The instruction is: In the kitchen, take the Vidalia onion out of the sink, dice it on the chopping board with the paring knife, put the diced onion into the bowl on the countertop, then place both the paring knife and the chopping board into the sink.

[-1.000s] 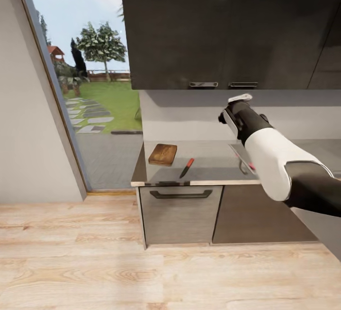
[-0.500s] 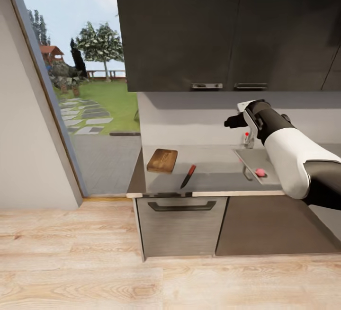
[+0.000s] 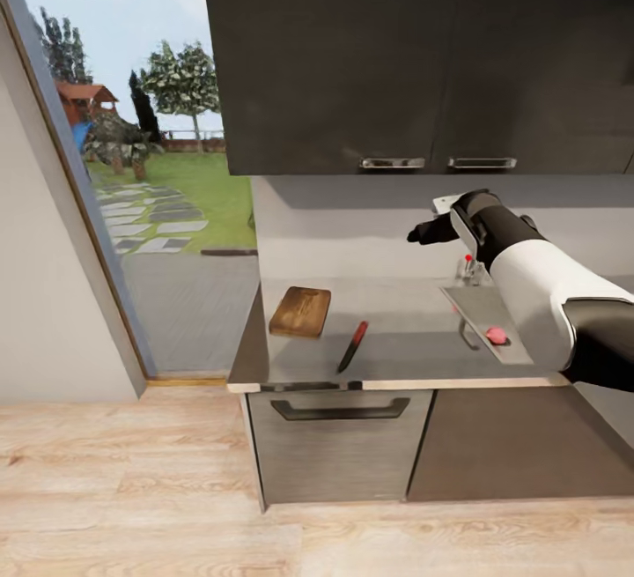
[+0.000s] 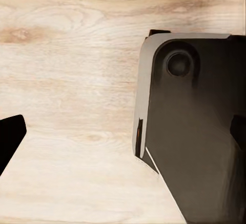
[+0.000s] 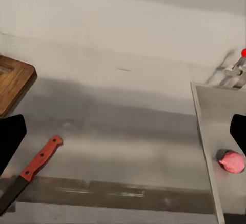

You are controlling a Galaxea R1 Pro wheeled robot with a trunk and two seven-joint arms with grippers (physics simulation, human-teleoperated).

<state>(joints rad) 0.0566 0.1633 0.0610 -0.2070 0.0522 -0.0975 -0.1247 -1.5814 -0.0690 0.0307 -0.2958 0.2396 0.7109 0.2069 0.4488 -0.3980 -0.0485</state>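
Evidently the approach is under way: the right gripper (image 3: 421, 232) is held above the countertop (image 3: 401, 330), its fingers spread wide and empty. Below and to its right, the Vidalia onion (image 5: 231, 161) is seen in the sink (image 5: 206, 131). Next, a reach down toward it is called for.

The head camera looks forward and down at the tabletop (image 3: 396, 343) from some distance. The right wrist camera views the same tabletop nearer; both share the paring knife (image 3: 352, 346) beside the sink (image 3: 480, 304). The left wrist camera faces the floor (image 4: 66, 80).
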